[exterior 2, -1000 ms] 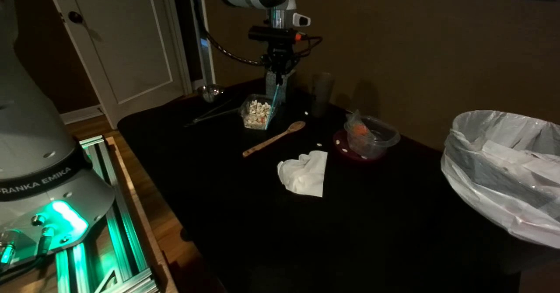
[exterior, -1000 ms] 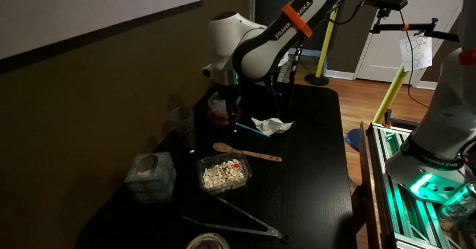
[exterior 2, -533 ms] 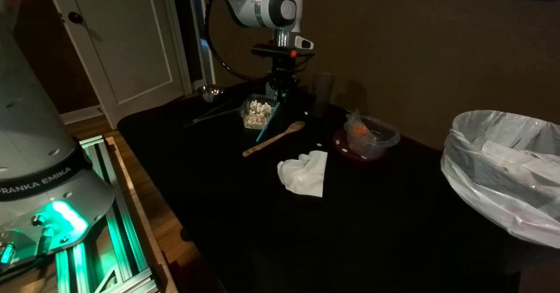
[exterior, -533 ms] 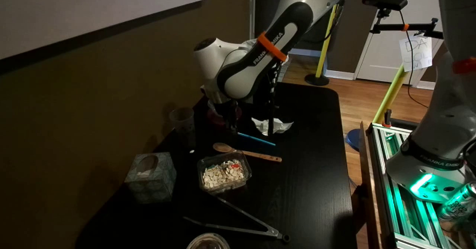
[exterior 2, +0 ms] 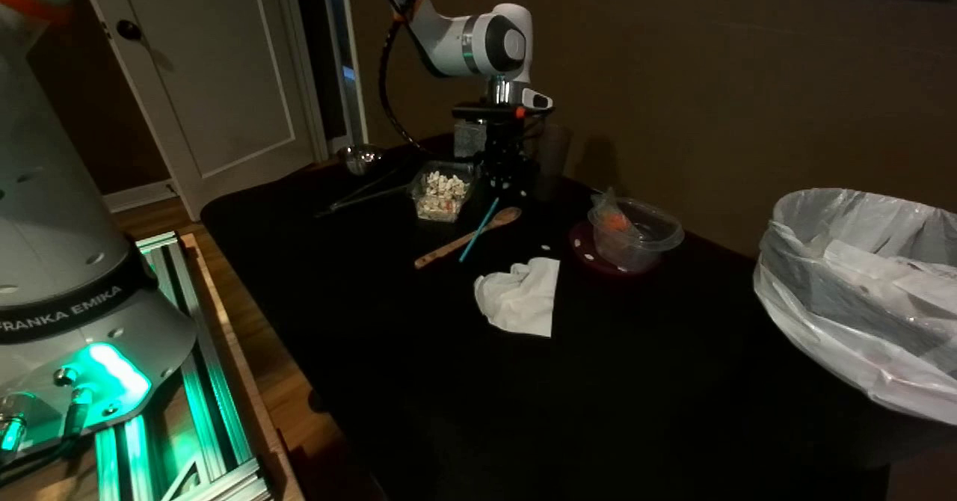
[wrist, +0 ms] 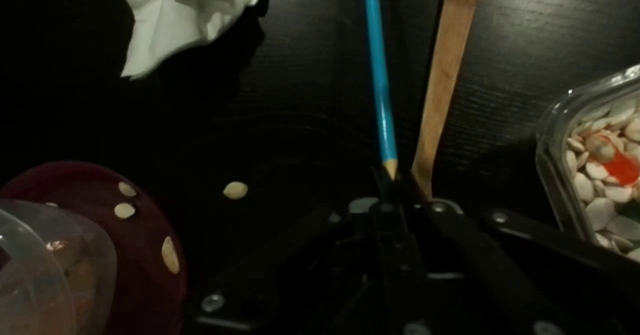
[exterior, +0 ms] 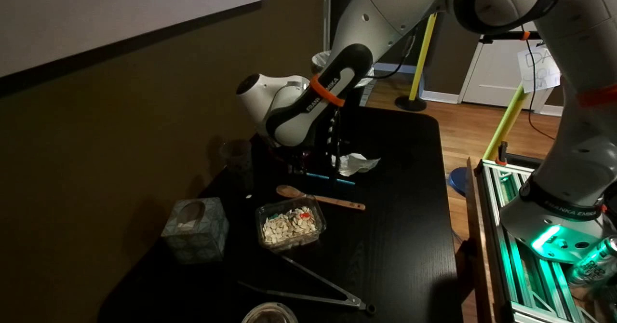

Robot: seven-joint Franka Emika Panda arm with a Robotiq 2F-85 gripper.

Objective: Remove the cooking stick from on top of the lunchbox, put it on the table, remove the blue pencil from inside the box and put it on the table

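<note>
The blue pencil (exterior 2: 478,230) is outside the lunchbox, low over the black table (exterior: 400,246). In the wrist view its pale tip end sits between the fingers of my gripper (wrist: 393,175), which look closed on it. Whether the pencil touches the table I cannot tell. The cooking stick, a wooden spoon (exterior: 340,201), lies flat on the table between pencil and lunchbox. The lunchbox (exterior: 322,224) is a clear tray of pale seeds with a red piece; its rim shows in the wrist view (wrist: 547,140). The grey-green box (exterior: 200,229) stands by the wall.
Metal tongs (exterior: 313,294) lie beside the lunchbox. A crumpled white paper (exterior 2: 519,299) and a dark red plate (exterior 2: 598,262) with a clear plastic bowl (exterior 2: 650,235) lie past the pencil. A tall cup (exterior: 237,164) stands near the wall. Loose seeds lie on the table.
My gripper has come down with the pencil and moved away from the lunchbox, past the spoon towards the paper and plate. The spoon and lunchbox have not moved.
</note>
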